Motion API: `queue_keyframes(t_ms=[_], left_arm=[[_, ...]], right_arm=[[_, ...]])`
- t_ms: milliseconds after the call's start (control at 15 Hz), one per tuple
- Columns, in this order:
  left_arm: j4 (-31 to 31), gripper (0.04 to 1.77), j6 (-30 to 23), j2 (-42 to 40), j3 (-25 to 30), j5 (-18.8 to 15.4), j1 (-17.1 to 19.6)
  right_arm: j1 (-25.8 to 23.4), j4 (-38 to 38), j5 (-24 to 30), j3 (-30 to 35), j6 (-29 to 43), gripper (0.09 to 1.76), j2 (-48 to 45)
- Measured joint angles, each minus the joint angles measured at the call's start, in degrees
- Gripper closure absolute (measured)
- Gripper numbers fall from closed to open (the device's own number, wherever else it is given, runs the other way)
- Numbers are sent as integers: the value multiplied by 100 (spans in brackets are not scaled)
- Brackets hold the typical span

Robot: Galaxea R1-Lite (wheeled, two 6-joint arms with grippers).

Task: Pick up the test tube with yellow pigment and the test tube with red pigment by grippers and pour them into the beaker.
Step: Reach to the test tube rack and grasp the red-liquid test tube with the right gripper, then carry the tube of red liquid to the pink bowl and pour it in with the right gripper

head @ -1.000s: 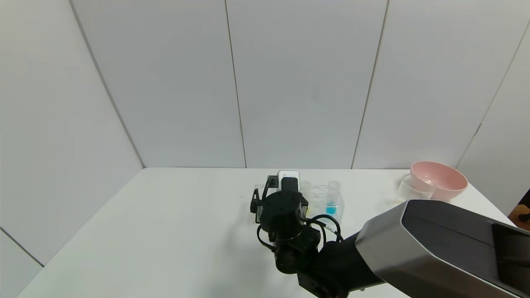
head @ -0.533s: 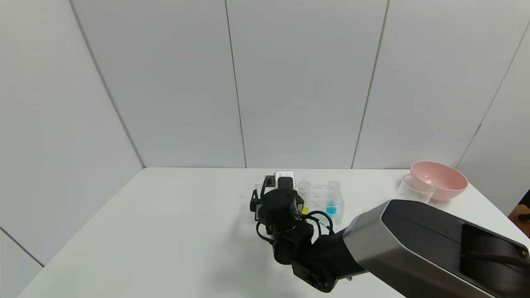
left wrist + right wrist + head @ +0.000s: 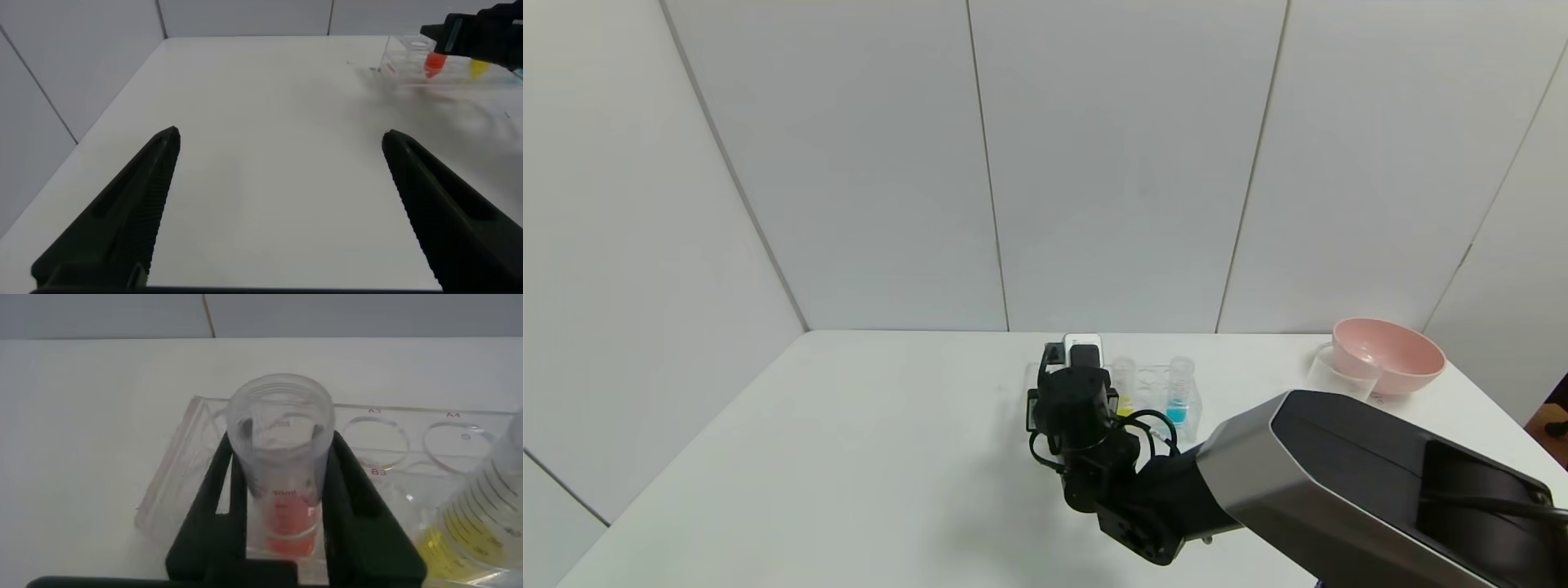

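My right gripper [image 3: 283,441] is shut on the test tube with red pigment [image 3: 282,514], one black finger on each side. The tube stands upright in the end hole of the clear rack [image 3: 176,482]. In the head view the right gripper [image 3: 1081,359] hides this tube. The test tube with yellow pigment [image 3: 1125,385] stands in the rack just to its right, and also shows in the right wrist view [image 3: 478,531]. The beaker [image 3: 1330,373] stands at the far right against a pink bowl. My left gripper [image 3: 281,133] is open and empty over bare table, far left of the rack.
A tube with blue liquid [image 3: 1178,394] stands in the rack [image 3: 1152,384] right of the yellow one. The pink bowl [image 3: 1390,356] sits at the back right corner. My right arm [image 3: 1339,482] crosses the front right of the white table [image 3: 849,441]. Walls close the back and left.
My right gripper has moved a little left and closed at the rack's left end, uncovering the yellow tube in the head view.
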Motion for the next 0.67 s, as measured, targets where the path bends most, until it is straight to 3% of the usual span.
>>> queue_keyframes(t_ms=[667], left_arm=[[0, 5, 0, 0, 0, 0, 0]], right_arm=[[-112, -35, 29, -145, -361, 128, -283]])
